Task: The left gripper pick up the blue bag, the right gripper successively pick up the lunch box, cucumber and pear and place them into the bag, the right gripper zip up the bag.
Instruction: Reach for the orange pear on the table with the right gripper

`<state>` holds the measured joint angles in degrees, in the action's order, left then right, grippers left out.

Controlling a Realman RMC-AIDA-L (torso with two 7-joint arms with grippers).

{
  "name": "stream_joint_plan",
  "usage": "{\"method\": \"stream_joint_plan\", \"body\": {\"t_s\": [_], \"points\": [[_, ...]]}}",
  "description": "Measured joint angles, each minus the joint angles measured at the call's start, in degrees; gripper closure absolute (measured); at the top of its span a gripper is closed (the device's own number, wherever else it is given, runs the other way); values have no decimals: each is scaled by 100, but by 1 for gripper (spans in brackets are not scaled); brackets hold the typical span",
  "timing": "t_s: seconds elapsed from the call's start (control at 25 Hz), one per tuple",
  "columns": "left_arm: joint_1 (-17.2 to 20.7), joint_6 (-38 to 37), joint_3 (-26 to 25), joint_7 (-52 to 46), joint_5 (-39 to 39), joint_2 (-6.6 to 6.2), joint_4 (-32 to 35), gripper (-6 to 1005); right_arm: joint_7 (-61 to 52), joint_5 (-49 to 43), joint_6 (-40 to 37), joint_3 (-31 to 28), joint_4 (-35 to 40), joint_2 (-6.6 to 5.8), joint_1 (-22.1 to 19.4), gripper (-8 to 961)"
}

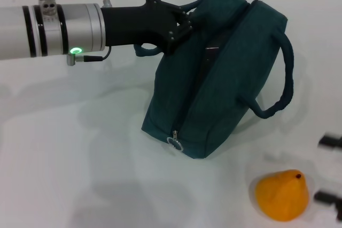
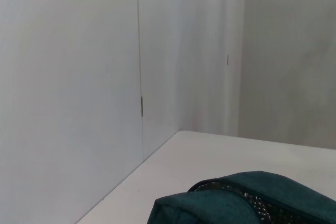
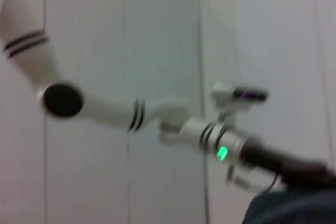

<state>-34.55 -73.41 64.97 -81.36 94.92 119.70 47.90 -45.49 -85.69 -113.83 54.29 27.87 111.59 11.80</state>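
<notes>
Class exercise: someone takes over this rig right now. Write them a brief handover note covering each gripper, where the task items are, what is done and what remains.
Left gripper: shut on the blue bag by the fabric of its side, bag tilted, a corner on the table.
Right gripper: at the table's right edge beside the pear, jaws open, holding nothing.
Lunch box and cucumber: not visible; whether they are in the bag cannot be told.
Done: bag picked up.
Left: pear into the bag, then zip it by the ring pull.

Right gripper [image 1: 332, 174] blurred, cut off by edge.
</notes>
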Motion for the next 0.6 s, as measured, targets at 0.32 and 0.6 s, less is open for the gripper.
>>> {"method": "stream_joint_plan", "body": {"t_s": [0.32,0.6], "points": [[-45,4,168,5,-14,0,0,954,636,-745,593,3,-599,144,-186,156],[-40,13,225,7,1,0,0,953,655,-702,755,-67,-696,193,-195,222]]}}
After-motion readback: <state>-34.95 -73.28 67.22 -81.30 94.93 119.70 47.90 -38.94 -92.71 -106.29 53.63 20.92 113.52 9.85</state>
